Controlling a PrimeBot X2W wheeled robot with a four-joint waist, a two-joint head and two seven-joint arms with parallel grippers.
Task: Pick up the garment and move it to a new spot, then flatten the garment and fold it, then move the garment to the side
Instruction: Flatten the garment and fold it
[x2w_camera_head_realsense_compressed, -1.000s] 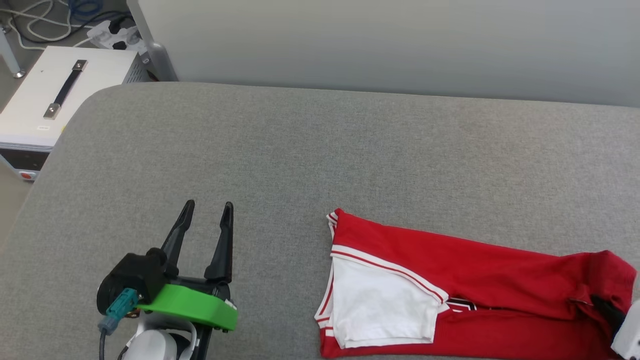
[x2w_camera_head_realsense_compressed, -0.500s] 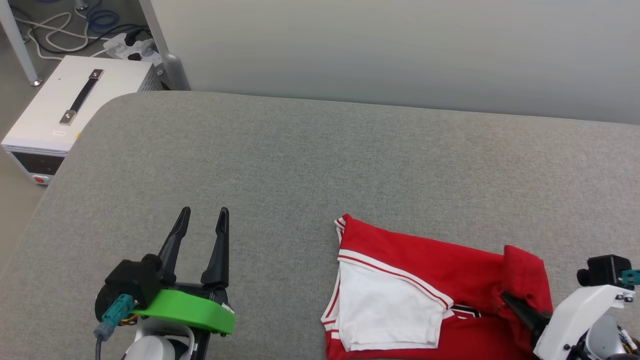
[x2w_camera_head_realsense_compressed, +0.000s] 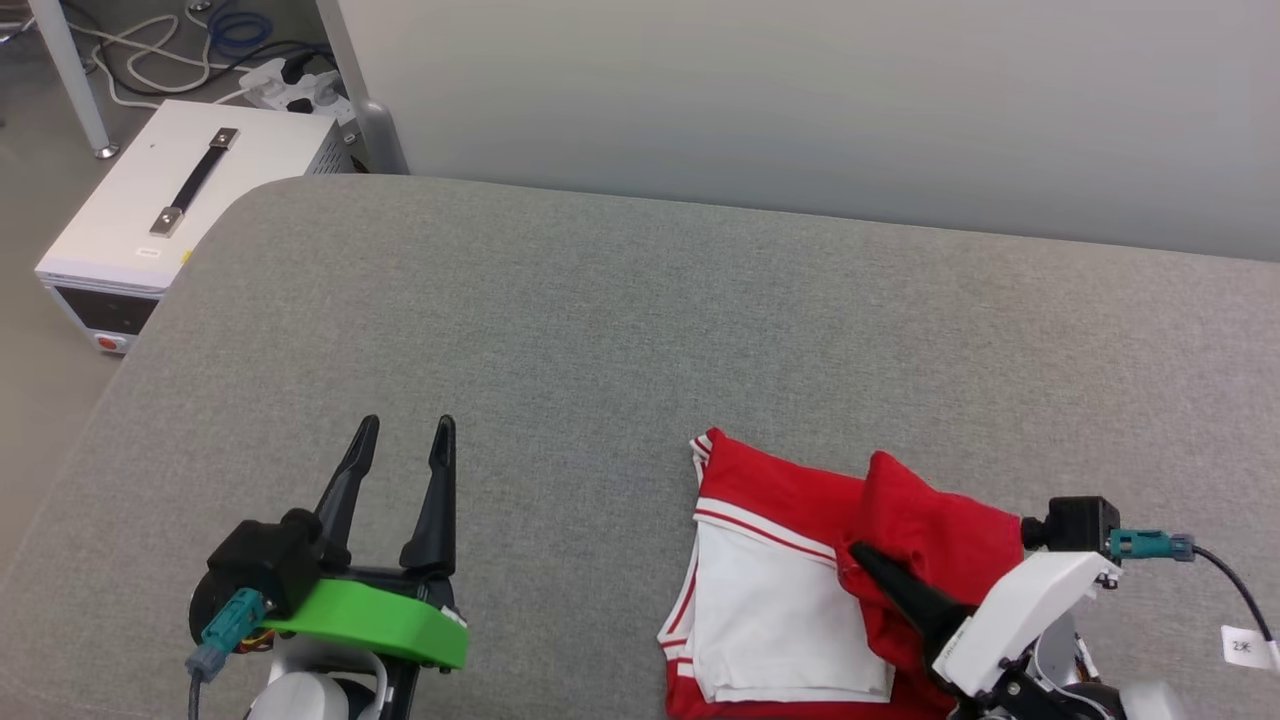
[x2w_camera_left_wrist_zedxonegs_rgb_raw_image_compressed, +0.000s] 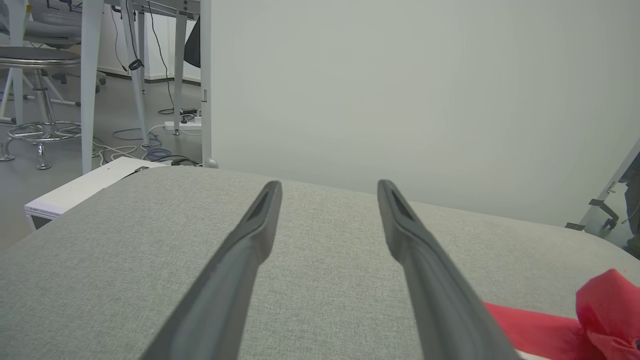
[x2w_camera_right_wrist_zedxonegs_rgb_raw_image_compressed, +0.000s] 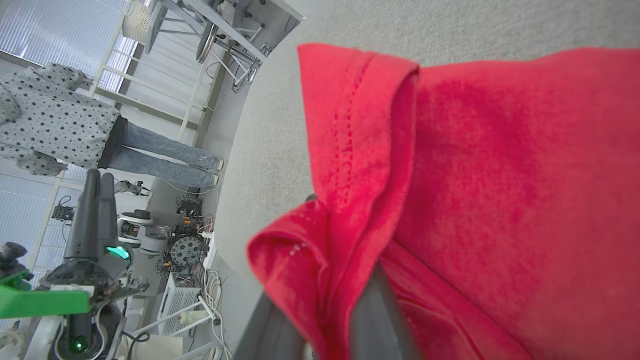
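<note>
Folding looks about midway, by my reading. The garment (x2w_camera_head_realsense_compressed: 790, 560), a small red jersey shirt, lies at the near right of the grey surface (x2w_camera_head_realsense_compressed: 640, 320), with one white sleeve tucked flat across its red body. My right tool (x2w_camera_head_realsense_compressed: 870, 565) is closed on a red hem edge, holding it raised in a soft hump above the sleeve, toward the left. My left tool (x2w_camera_head_realsense_compressed: 408, 425) hovers at the near left, well apart from the shirt, its two fingers spread with nothing between them. I judge that laying this flap down, letting go and shifting the folded shirt aside are left to do. The cloth is thin, limp knit with a stitched, pin-holed hem and white-striped trim. The surface is coarse woven textile with a rounded far-left corner. The tool fingers are long, dark, matte and tapering.
</note>
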